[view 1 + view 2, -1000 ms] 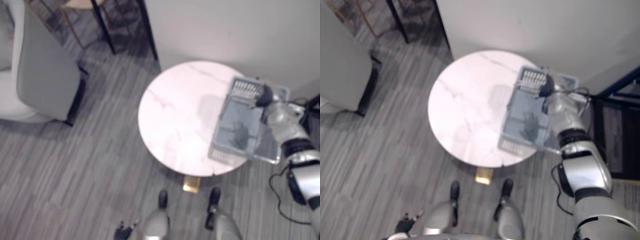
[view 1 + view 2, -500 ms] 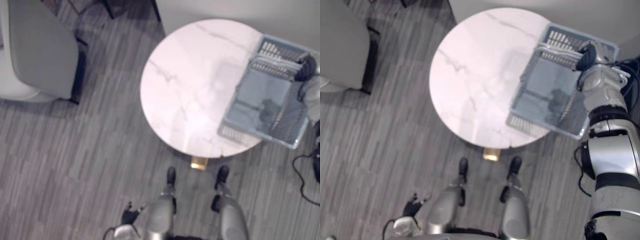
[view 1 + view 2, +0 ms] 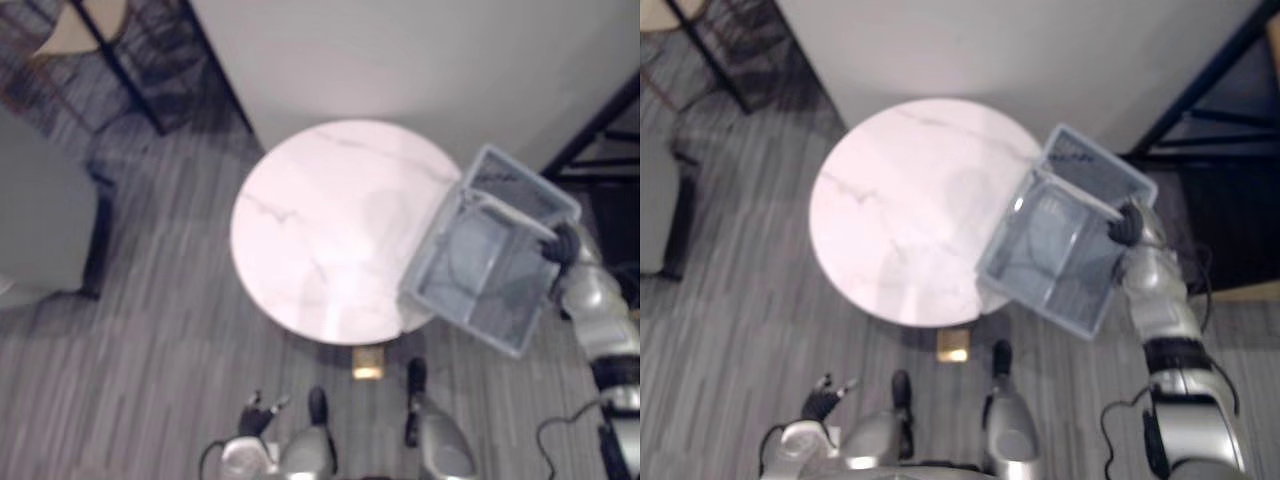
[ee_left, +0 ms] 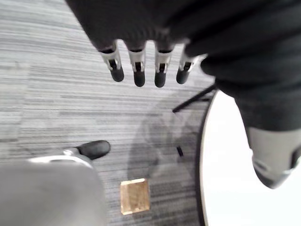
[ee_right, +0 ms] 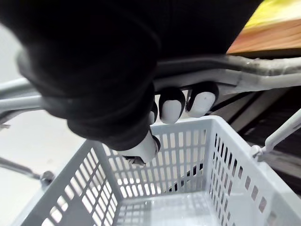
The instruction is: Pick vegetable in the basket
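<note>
— Grey plastic basket: where is it hanging?

— It is hanging tilted at the right rim of the round marble table. One low corner is overlapping the tabletop's edge and the rest is jutting out over the striped floor. Whether that corner is touching the marble, I cannot tell.

— What is carrying it?

— The right hand is clenching the handle. Its fingers are curling under the bar, with the slotted walls opening out below them.

— And the other hand?

— The left hand is dangling low beside the table's edge, fingers straight and relaxed, gripping nothing. The floor and the brass table foot are lying beneath it.

— How much room is showing around the table?

— Marble is showing wide to the left of the basket, and open floor is spreading to the left and front. A grey chair is standing well apart on the left. A pale wall is running just behind the table's far edge, and a dark frame is crowding the right, near the basket's far corner.
</note>
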